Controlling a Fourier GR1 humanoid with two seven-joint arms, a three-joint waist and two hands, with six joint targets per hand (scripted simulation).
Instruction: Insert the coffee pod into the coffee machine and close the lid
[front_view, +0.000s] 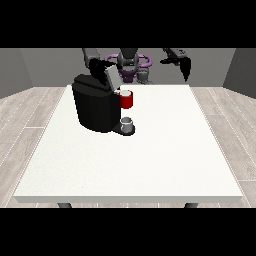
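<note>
You have a large white rectangular table (150, 160) filling the middle of the front view, and on its far-left part, around ten o'clock from the table's centre, stands the bulky black coffee machine (95, 107). Its grey lid (111, 76) is tilted up and open at the top. At three o'clock from the machine's body, touching its front, you see a red cylindrical part (127, 100) with a small white disc on top, which may be the coffee pod sitting in its holder; you cannot tell for certain. Directly below it, at six o'clock, a small grey cup (127, 123) rests on the machine's dark base plate. The hand at the view's left (100, 66) hovers just above the machine, near the raised lid; you cannot tell how its fingers lie. The hand at the view's right (184, 65) hangs in the air at two o'clock, well apart from the machine, fingers pointing downward, relaxed, holding nothing.
</note>
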